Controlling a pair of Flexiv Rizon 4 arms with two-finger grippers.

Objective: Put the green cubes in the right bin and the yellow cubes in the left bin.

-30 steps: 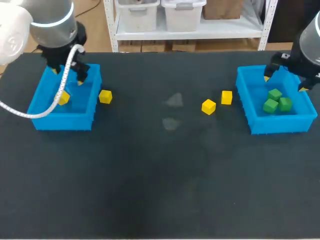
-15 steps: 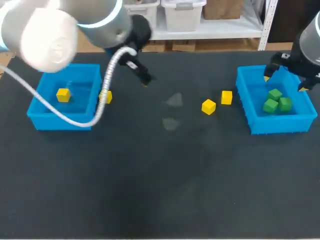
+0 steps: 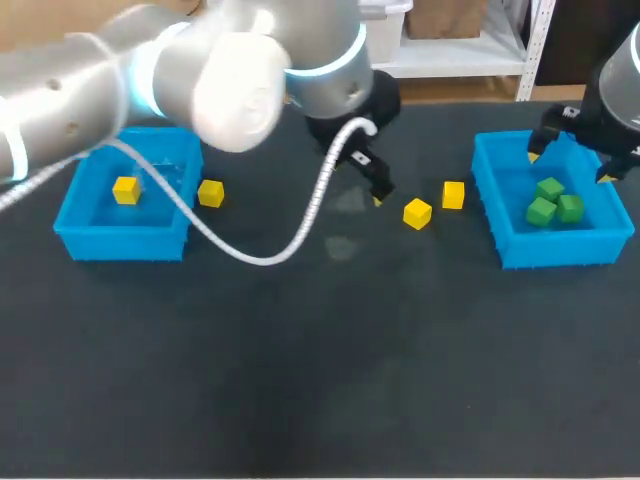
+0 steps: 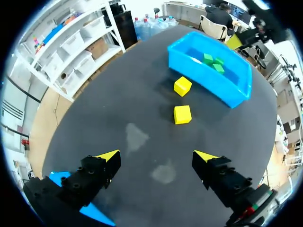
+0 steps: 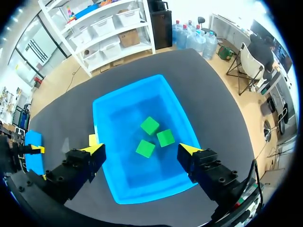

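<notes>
You have the left gripper (image 4: pixel 158 156) spread and empty above mid-table (image 3: pixel 300 380), two yellow cubes (image 4: pixel 182 114) ahead of it | right gripper (image 5: pixel 142 150) spread, empty, over the right bin (image 5: pixel 106 118) | three green cubes (image 5: pixel 150 126) inside that bin | one yellow cube (image 3: pixel 126 189) in the left bin (image 3: pixel 70 225), a stray cube (image 3: pixel 210 193) just outside it

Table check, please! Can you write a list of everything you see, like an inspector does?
Surface: dark table, with two pale smudges near the middle.
Job's things: left bin holds one yellow cube; a second yellow cube sits just outside it; two more yellow cubes lie near the right bin, which holds three green cubes.
Clutter: nothing seen.
Hands: left hand open, above the table near the two loose cubes; right hand open, above the right bin.
Cables: white hose hangs from the left arm.
Surroundings: white shelf unit behind the table, with white storage bins and a cardboard box.
</notes>
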